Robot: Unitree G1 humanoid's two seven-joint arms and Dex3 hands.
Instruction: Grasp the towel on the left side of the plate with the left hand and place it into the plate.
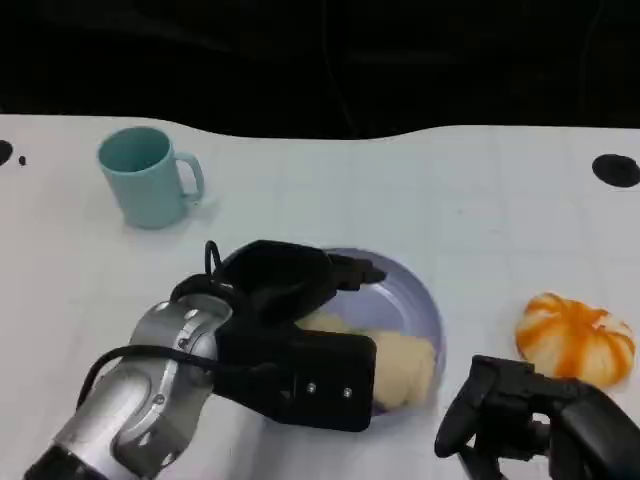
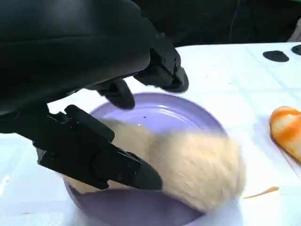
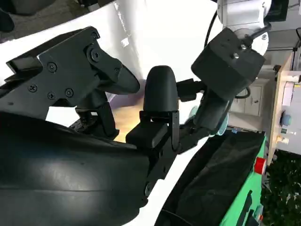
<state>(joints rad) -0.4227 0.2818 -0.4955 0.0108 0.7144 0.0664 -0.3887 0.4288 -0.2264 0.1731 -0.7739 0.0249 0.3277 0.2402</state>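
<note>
Since the towel (image 2: 188,165) already lies inside the plate (image 1: 425,310), the left robot hand (image 1: 290,285), fingers apart above it, should lift straight up without snagging pile. Right robot hand (image 1: 520,410): beside the plate, curled, empty.

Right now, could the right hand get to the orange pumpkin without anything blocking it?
Probably yes. The right hand sits at the near edge, just beside the pumpkin, with bare table between them. The plate and left hand lie off to the other side.
</note>
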